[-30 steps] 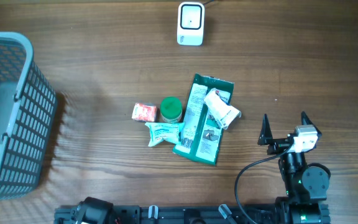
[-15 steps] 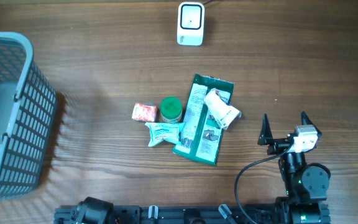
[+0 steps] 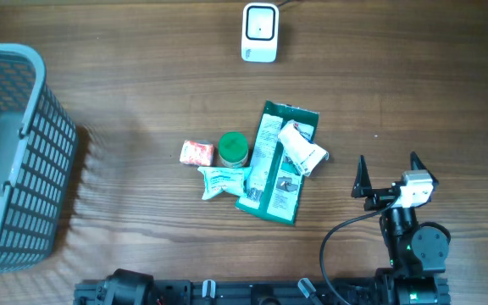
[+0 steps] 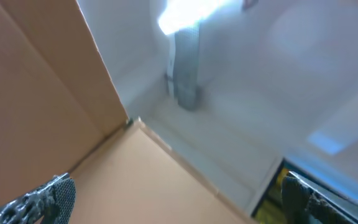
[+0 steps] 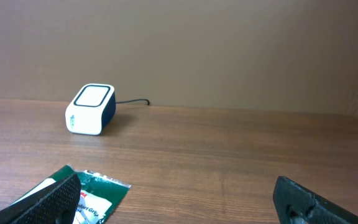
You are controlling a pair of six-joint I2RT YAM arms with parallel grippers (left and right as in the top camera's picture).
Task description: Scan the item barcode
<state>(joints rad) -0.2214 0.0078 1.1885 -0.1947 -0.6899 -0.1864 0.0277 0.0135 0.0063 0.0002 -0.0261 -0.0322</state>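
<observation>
Overhead: the right gripper [image 3: 388, 169] gapes empty at 4 o'clock. The green packet [image 3: 276, 163] lies mid-table under a white tube [image 3: 302, 147], with the scanner [image 3: 259, 32] at 12.
Left wrist: the left gripper [image 4: 176, 199] is spread wide, holding nothing.
Right wrist: the scanner [image 5: 91, 109] is at 10 o'clock.
Lifting the packet could tip the tube off.

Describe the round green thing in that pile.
From the grey basket on the left, look right to mid-table. The green tub sits between a small red packet and a long green package; it is the only round item.
</observation>
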